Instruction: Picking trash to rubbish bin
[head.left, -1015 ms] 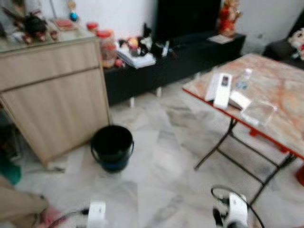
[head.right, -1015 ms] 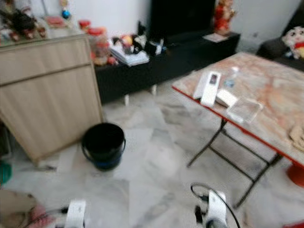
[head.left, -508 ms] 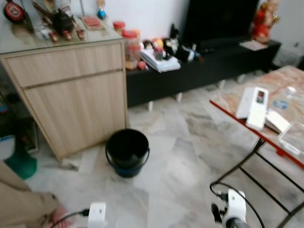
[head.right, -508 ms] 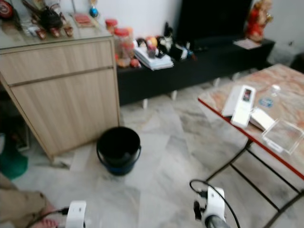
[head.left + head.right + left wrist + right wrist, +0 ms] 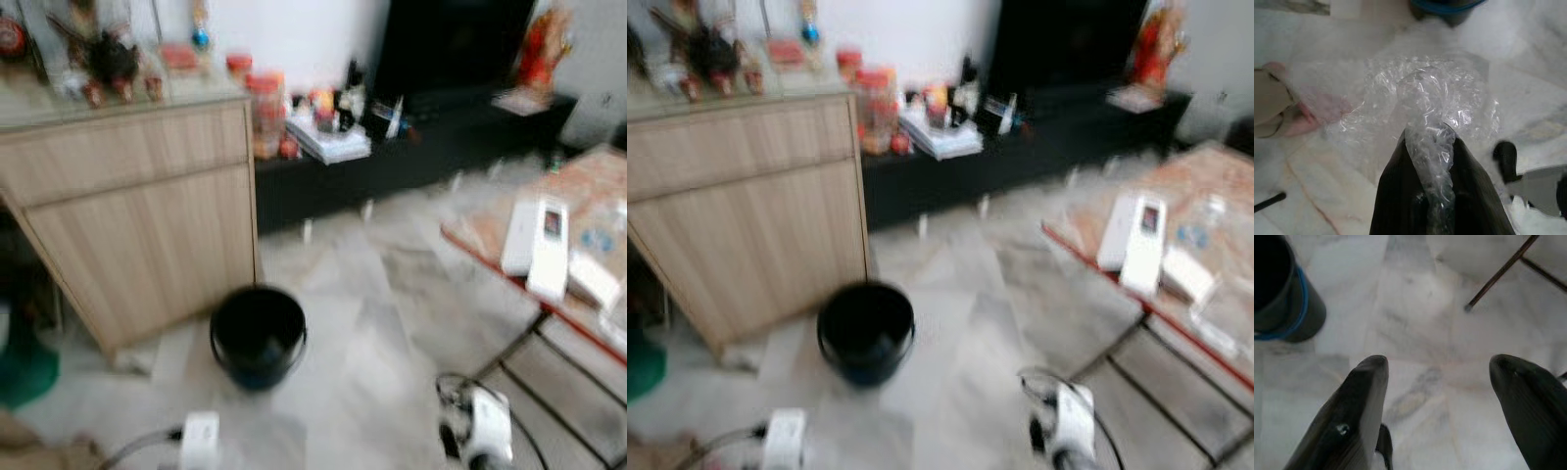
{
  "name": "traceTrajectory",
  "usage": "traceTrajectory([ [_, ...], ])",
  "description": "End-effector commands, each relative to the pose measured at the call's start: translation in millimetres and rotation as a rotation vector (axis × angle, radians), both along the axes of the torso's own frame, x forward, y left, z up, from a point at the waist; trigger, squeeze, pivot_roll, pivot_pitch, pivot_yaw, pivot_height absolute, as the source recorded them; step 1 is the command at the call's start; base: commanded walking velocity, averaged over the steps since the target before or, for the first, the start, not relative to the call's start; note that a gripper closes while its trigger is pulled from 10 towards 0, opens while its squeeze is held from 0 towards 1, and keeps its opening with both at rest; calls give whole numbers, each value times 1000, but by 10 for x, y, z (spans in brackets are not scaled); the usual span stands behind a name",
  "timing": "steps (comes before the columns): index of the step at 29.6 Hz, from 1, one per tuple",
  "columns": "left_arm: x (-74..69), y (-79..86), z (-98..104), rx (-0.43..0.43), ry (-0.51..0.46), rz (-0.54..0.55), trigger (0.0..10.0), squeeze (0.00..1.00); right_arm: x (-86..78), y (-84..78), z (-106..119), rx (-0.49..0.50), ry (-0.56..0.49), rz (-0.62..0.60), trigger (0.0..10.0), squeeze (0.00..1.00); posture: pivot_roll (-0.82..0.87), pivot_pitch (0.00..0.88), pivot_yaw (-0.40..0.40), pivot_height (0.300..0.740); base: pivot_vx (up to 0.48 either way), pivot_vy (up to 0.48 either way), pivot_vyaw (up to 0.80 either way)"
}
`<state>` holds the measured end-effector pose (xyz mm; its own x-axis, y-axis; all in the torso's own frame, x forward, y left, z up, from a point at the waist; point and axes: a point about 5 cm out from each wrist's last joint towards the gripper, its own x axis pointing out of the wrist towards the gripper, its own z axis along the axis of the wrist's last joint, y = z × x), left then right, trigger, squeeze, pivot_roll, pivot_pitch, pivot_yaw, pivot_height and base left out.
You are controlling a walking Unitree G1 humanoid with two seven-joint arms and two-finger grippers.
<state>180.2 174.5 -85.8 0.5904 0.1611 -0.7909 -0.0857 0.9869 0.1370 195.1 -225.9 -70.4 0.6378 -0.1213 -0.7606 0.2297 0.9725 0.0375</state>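
Observation:
A black bucket with a blue band stands on the marble floor beside a wooden cabinet; it is the bin. In the left wrist view my left gripper is shut on a crumpled clear plastic wrapper that bulges out past the black fingers. The bucket's blue rim lies at the far edge of that view, beyond the wrapper. My right gripper is open over bare floor, nothing between its fingers, with the bucket off to one side. Both wrists hang low at the bottom of the head views.
A wooden cabinet rises left of the bucket. A folding table with white boxes and a clear box stands at right, its metal legs near my right gripper. A person's foot rests on the floor at left. A black TV bench lines the back.
The camera has swung left and moved slightly forward: the bucket now sits lower and nearer, and the table has slid toward the right edge. The current picture is blurred.

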Motion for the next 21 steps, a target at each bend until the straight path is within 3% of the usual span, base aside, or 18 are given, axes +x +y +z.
traceTrajectory([
  [1, -27, 87, -4, 27, 8, -5, 10000, 0, 95, 58, 41, 9, -32, 11, 10000, 0, -94, 0, -113, 740, 352, 0, 0],
  [21, 16, 52, 16, 29, -11, -32, 10000, 0, 96, 57, 44, 21, -41, 9, 10000, 0, -85, 0, -116, 740, 353, 0, 0],
])
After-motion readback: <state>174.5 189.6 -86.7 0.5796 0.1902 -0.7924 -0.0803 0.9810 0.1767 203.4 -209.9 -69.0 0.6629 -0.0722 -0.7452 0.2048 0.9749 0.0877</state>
